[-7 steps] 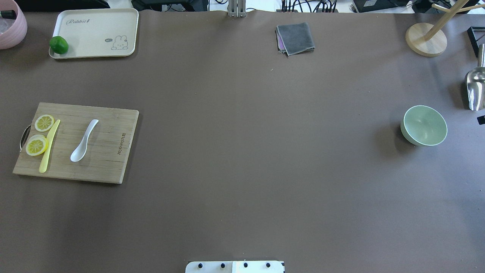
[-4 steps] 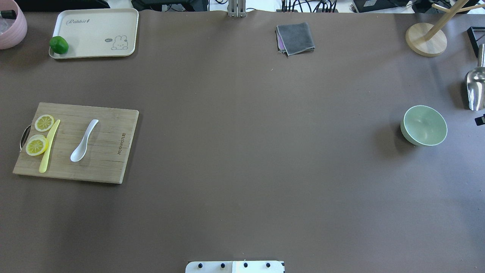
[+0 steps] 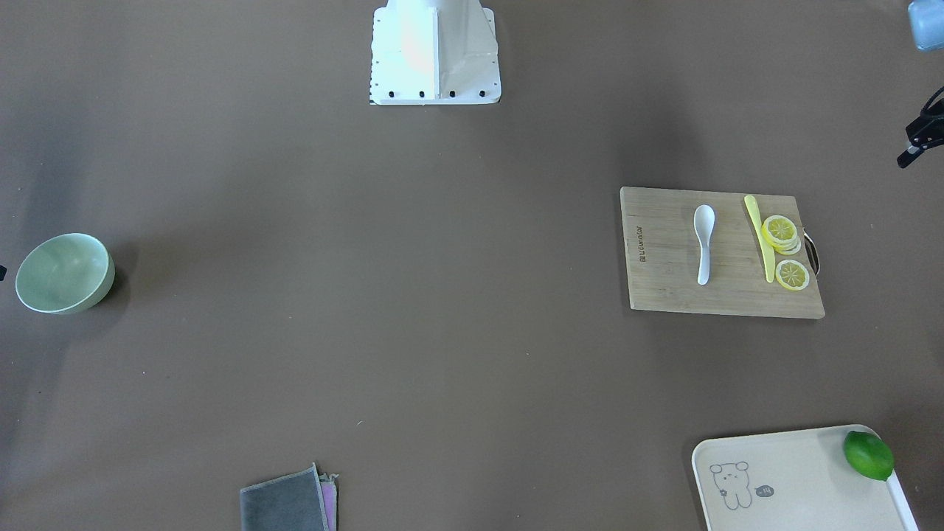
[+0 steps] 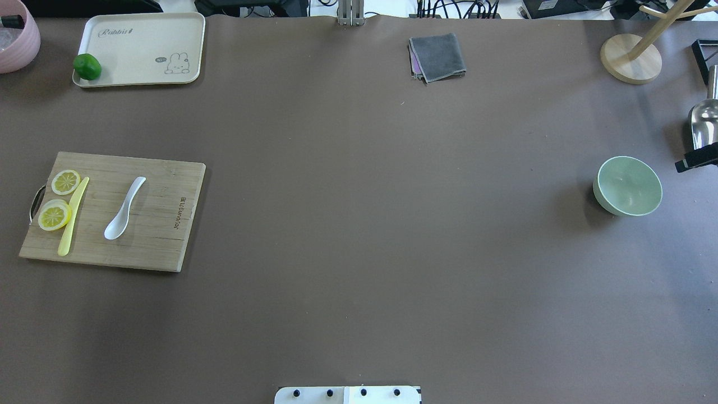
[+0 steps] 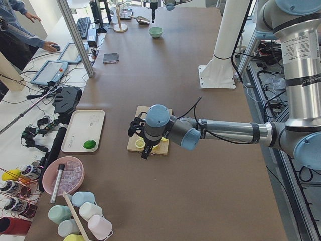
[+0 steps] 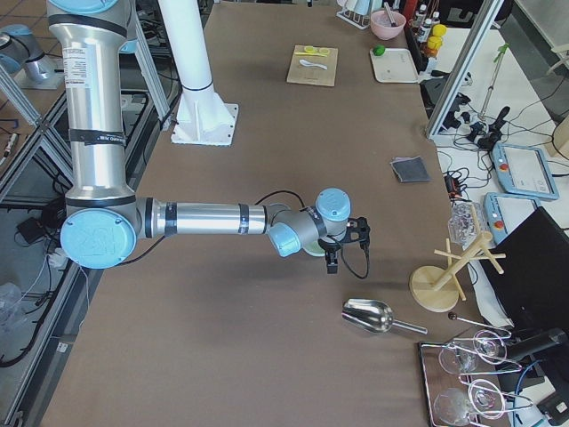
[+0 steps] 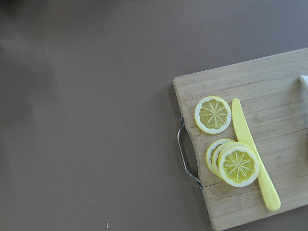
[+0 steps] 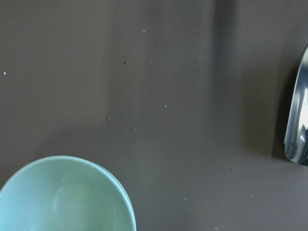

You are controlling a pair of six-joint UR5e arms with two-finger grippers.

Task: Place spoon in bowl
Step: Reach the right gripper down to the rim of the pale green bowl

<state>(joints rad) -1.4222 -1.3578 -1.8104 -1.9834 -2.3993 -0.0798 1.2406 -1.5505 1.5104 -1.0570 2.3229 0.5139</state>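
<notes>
The white spoon (image 4: pixel 124 209) lies on a wooden cutting board (image 4: pixel 157 235) at the table's left, scoop toward the robot; it also shows in the front view (image 3: pixel 703 243). The mint-green bowl (image 4: pixel 628 185) stands upright and empty at the far right, and shows in the right wrist view (image 8: pixel 62 197). My left gripper (image 5: pixel 144 150) hangs over the board's handle end, left of the spoon. My right gripper (image 4: pixel 695 159) hovers just right of the bowl, only a black tip in view. I cannot tell whether either is open or shut.
Lemon slices (image 4: pixel 65 182) and a yellow knife (image 4: pixel 73 216) lie on the board left of the spoon. A cream tray (image 4: pixel 140 39) with a lime (image 4: pixel 87 66) stands at the back left. A grey cloth (image 4: pixel 437 56), a wooden stand (image 4: pixel 630 58) and a metal scoop (image 4: pixel 704 129) lie at the back and right.
The black tip of my right gripper has moved further into the overhead view at the right edge, up and toward the bowl. The spoon and the bowl have not moved.
</notes>
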